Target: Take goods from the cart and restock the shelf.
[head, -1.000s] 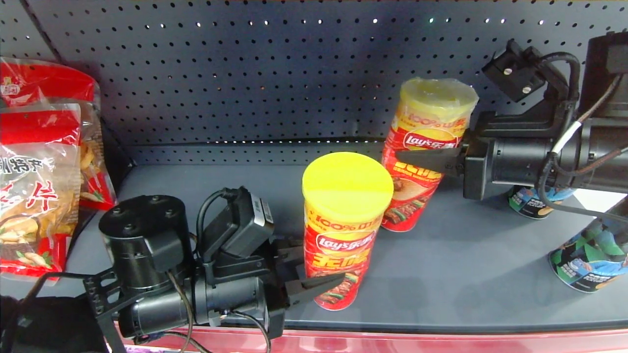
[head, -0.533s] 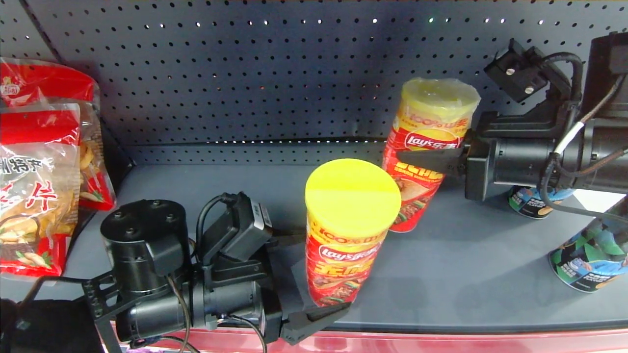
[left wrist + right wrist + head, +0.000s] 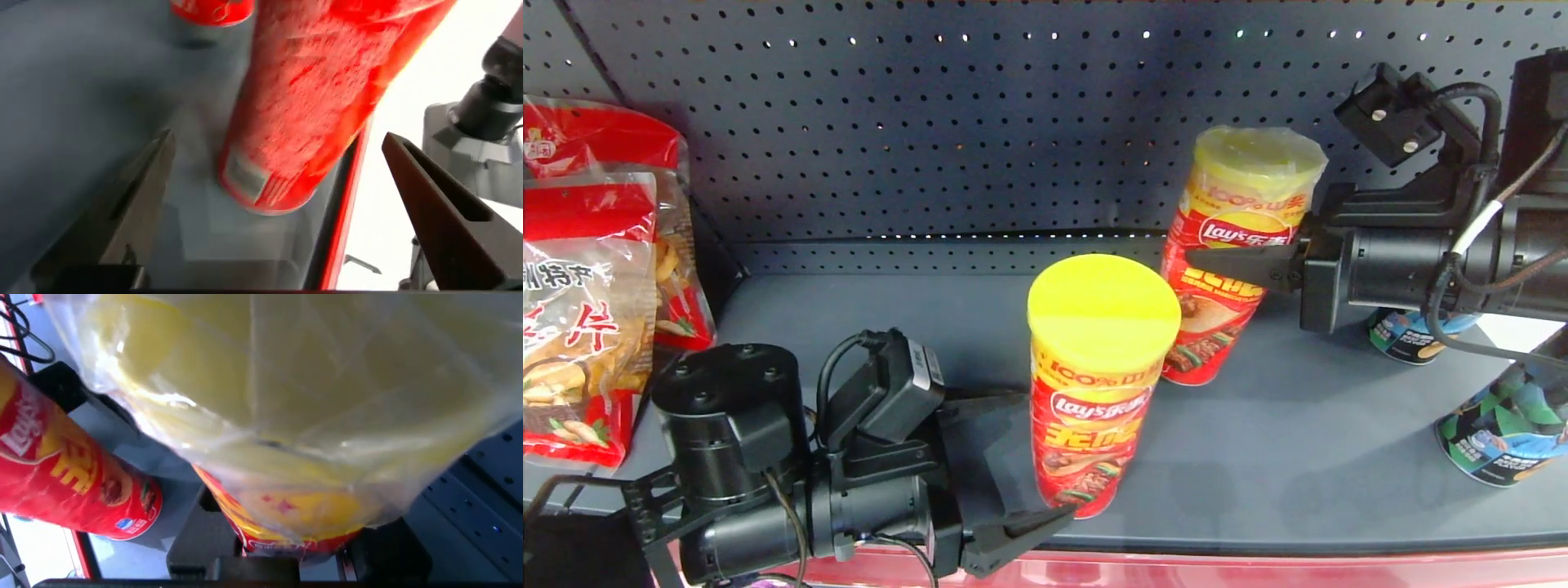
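Tilt was your issue: right gripper (image 3: 1209,249), clamped on the leaning rear can (image 3: 1241,212), needed to square it on the shelf (image 3: 1298,457) before letting go; left gripper (image 3: 1045,453) sat wide open, empty, flanking the front can (image 3: 1094,384).

A red front can (image 3: 1090,425) and red rear can (image 3: 1232,214), both yellow-lidded, on a grey shelf (image 3: 1298,457) before a dotted dark-blue panel (image 3: 931,122).

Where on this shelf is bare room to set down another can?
Widest bare patch: shelf between bags and front can, back to the pegboard. Another between front can and tubs. Crowded around rear can in the right end effector, and front-left, where the open left end effector flanks the front can.
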{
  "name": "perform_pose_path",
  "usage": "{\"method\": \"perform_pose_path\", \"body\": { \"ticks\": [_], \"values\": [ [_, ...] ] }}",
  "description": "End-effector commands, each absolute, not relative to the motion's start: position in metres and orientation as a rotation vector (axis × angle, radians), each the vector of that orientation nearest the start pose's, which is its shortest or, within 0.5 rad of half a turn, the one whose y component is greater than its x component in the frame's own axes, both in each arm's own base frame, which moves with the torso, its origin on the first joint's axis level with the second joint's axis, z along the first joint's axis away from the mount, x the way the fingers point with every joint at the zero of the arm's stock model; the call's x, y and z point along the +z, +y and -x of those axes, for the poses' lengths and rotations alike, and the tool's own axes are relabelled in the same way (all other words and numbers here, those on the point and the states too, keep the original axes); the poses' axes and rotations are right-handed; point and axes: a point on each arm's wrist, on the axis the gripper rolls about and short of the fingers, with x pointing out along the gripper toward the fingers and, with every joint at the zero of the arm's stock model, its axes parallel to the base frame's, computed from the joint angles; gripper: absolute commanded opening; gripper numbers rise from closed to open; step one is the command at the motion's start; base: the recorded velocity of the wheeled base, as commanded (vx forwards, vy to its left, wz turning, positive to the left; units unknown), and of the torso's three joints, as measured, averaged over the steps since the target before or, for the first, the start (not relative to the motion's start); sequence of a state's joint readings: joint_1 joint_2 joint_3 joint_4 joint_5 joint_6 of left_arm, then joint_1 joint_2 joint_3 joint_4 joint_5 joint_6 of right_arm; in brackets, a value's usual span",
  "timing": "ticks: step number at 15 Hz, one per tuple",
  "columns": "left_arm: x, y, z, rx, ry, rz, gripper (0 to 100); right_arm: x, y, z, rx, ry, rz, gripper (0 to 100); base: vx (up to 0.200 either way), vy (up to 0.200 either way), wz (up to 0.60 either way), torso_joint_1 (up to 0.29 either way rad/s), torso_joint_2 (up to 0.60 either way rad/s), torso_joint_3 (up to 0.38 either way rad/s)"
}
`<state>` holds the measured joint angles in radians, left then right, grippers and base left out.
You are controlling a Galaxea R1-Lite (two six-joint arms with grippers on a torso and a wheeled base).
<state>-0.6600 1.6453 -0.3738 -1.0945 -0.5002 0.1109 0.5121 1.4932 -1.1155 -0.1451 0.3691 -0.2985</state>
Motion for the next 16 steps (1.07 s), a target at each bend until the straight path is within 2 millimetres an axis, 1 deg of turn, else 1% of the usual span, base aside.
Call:
{"method": "perform_pose_path", "body": {
  "ticks": [1,2,7,9,12,14,15,16],
  "values": [
    [0.138,-0.147,-0.192,-1.114,0.121,-0.112,100,0.282,0.137,-0.226,0.909,0.104,0.295,0,0.000,0.000,0.00,0.000,0.00,0.000],
    [0.138,-0.145,-0.194,-1.102,0.121,-0.111,100,0.282,0.137,-0.226,0.909,0.104,0.295,0,0.000,0.000,0.00,0.000,0.00,0.000],
    [0.140,-0.145,-0.194,-1.104,0.110,-0.110,100,0.284,0.136,-0.223,0.909,0.097,0.295,0,0.000,0.000,0.00,0.000,0.00,0.000],
    [0.145,-0.144,-0.184,-1.127,0.088,-0.110,100,0.285,0.135,-0.222,0.909,0.096,0.295,0,0.000,0.000,0.00,0.000,0.00,0.000],
    [0.145,-0.140,-0.177,-1.130,0.090,-0.109,100,0.285,0.138,-0.220,0.921,0.092,0.296,0,0.000,0.000,0.00,0.000,0.00,0.000],
    [0.152,-0.137,-0.173,-1.127,0.057,-0.108,100,0.284,0.138,-0.220,0.920,0.097,0.296,0,0.000,0.000,0.00,0.000,0.00,0.000],
    [0.156,-0.135,-0.169,-1.129,0.035,-0.107,100,0.284,0.138,-0.220,0.920,0.097,0.296,0,0.000,0.000,0.00,0.000,0.00,0.000],
    [0.157,-0.131,-0.164,-1.128,0.031,-0.106,100,0.283,0.138,-0.220,0.922,0.099,0.296,0,0.000,0.000,0.00,0.000,0.00,0.000]
  ]
}}
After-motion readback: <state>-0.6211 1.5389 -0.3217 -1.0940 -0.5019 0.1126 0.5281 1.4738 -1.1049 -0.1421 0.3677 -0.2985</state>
